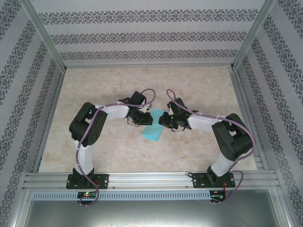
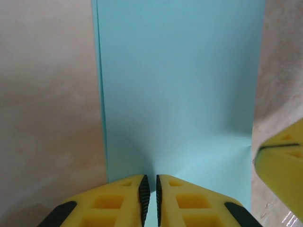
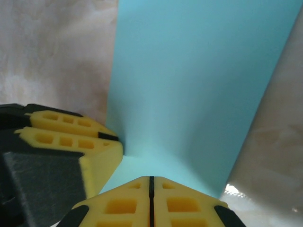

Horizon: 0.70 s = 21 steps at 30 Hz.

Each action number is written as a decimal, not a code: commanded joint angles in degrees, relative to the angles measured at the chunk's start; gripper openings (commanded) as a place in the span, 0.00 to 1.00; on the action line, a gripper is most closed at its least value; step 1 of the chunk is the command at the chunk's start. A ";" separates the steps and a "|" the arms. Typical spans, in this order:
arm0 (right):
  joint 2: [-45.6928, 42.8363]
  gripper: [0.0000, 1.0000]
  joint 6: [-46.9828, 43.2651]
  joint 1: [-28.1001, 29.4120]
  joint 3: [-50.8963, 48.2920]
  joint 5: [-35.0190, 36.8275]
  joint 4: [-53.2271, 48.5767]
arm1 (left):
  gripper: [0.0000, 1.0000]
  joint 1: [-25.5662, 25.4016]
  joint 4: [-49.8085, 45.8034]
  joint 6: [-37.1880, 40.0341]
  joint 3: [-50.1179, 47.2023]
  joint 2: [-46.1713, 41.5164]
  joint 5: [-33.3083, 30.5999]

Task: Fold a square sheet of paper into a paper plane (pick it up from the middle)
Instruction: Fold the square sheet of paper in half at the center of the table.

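The square sheet of paper [image 1: 153, 127] is turquoise and doubled into a long rectangle, not a pointed paper plane. It slopes from between the two grippers down toward the table. My left gripper [image 1: 144, 118] is part open on the sheet's upper left edge; in the left wrist view the sheet [image 2: 180, 94] runs into the thin slit between the jaws of the left gripper [image 2: 150, 178]. My right gripper [image 1: 164, 121] is shut on the same end from the right, where the sheet [image 3: 199, 85] bends and enters the right gripper [image 3: 151, 178].
The beige marbled table [image 1: 109, 146] is fenced by metal rails and patterned walls [image 1: 151, 38]. The two grippers stand close together: the right gripper's finger [image 2: 283, 163] shows beside the left one's jaws, and the left gripper's finger [image 3: 71, 135] beside the right one's.
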 commanded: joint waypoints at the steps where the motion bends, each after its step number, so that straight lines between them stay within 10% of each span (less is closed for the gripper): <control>1: 2.20 0.09 1.38 0.23 -1.65 -0.95 2.94 | 0.19 -0.26 -8.63 1.83 -2.12 4.90 -6.93; 21: -2.88 0.09 -1.71 0.41 -7.19 -0.97 -0.93 | 0.19 -0.26 -10.44 2.73 0.19 7.23 -7.42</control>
